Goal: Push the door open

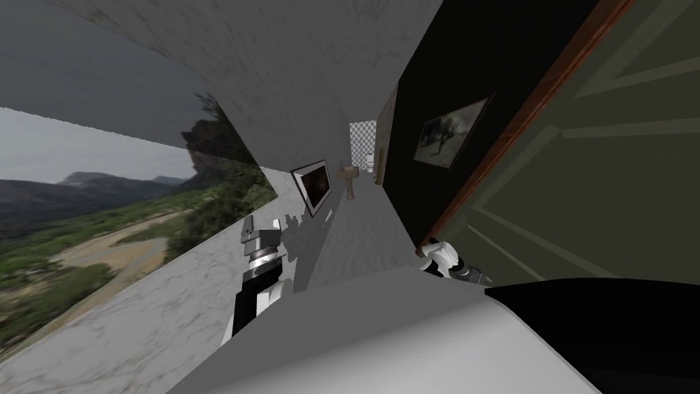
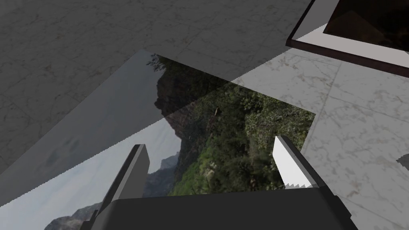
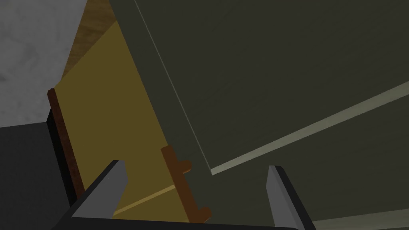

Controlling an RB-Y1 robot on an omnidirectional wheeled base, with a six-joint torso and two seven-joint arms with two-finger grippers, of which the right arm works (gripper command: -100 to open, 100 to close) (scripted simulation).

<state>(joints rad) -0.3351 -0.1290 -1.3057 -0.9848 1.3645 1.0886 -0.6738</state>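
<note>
Door [image 1: 601, 150], a dark olive panel, stands to my right, its reddish-brown frame [image 1: 519, 130] bordering a black area [image 1: 444, 68]. The right gripper [image 3: 195, 167] is close to the panel near its edge, fingers apart; I cannot tell whether it touches. The push looks barely begun, with most of the swing left. The left gripper [image 2: 209, 141] faces the wall [image 1: 171, 308], fingers apart.

Marbled grey wall [image 1: 137, 321] holds a landscape window [image 1: 82, 226] and framed picture [image 1: 312, 186].
</note>
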